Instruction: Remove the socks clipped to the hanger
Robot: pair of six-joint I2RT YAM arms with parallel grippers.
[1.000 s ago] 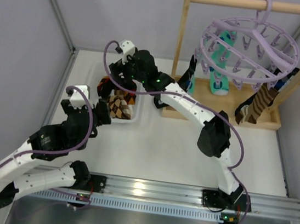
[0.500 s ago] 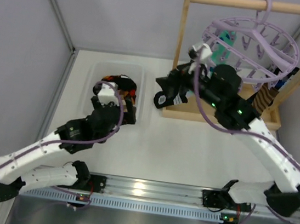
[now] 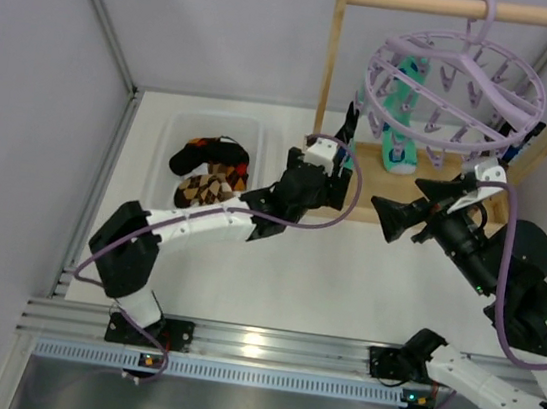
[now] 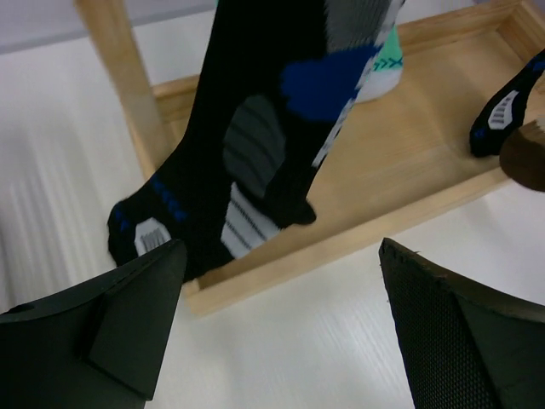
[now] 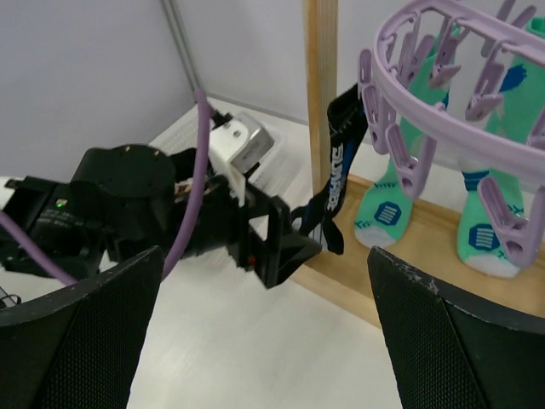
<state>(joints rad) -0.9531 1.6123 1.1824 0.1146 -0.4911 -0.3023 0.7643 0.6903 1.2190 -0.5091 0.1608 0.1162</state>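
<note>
Lavender plastic drying ring with dangling clips (image 3: 373,76) hangs by its hook from the wooden rail frame (image 3: 328,60). A black sock with blue and white marks (image 4: 255,102) hangs at the ring's left edge, beside the post. Teal patterned socks (image 5: 387,196) hang further right. My left jaws stand wide just before the black sock, not touching it. My right jaws gape wide too, empty.

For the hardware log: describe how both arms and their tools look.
Both the left arm and right arm have white shells, black joints and a looping lavender cable. The left tool and right tool have broad black wedge fingers, finely textured.
</note>
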